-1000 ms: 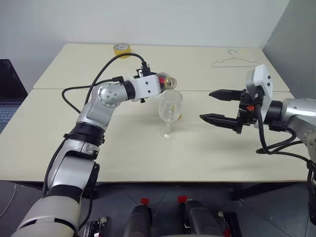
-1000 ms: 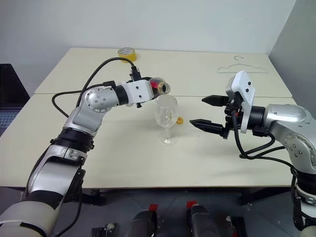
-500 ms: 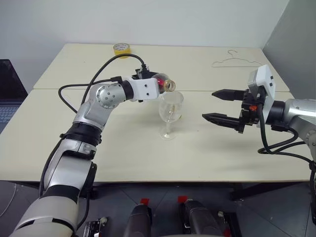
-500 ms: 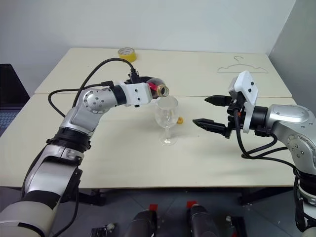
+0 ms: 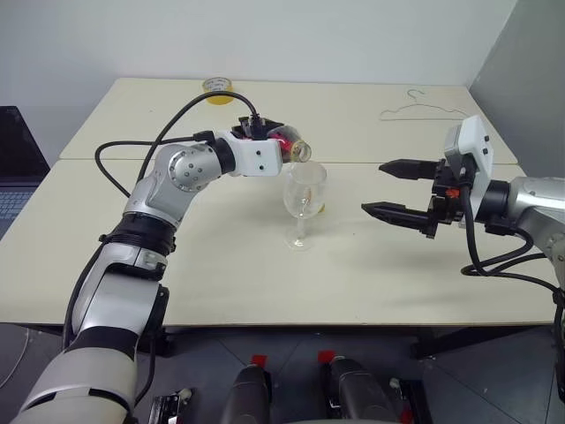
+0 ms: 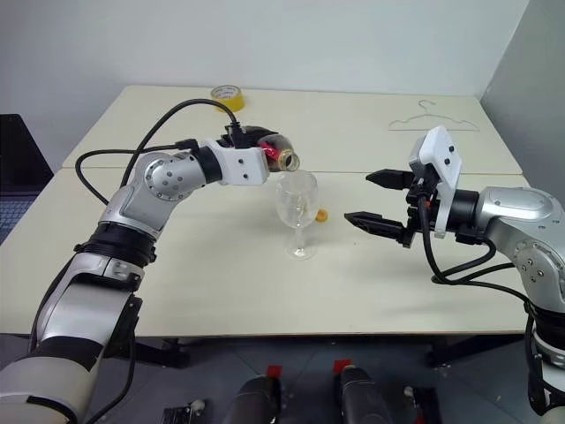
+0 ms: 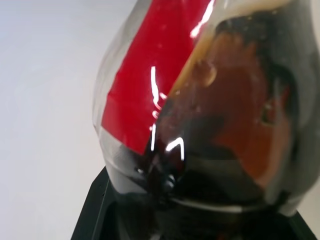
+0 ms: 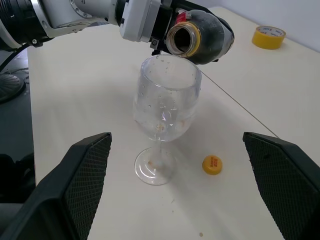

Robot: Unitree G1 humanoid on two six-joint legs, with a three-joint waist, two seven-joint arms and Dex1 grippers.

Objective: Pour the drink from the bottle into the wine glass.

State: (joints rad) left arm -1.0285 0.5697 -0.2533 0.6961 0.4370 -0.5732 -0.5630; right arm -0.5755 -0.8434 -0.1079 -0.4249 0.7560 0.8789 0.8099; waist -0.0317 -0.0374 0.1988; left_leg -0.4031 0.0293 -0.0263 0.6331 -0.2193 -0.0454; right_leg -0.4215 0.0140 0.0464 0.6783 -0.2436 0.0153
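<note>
Beside wine glass [image 8: 166,102] foot: loose yellow cap [image 8: 212,164]; tape roll [image 8: 269,37] far.

Dark brown drink [image 7: 235,125], yellow cap [image 8: 212,164]

Bare table [image 5: 221,265] surrounds the wine glass [image 5: 304,201]; only a cap [image 6: 322,215] lies near.

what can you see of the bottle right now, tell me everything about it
The bottle is small, squat, clear plastic with a red label, still dark with cola-like drink. Its cap is off; a yellow cap lies on the table by the wine glass. The left gripper, shut on it, holds it about level, its open mouth just above the glass rim, not touching. No stream is visible.
</note>
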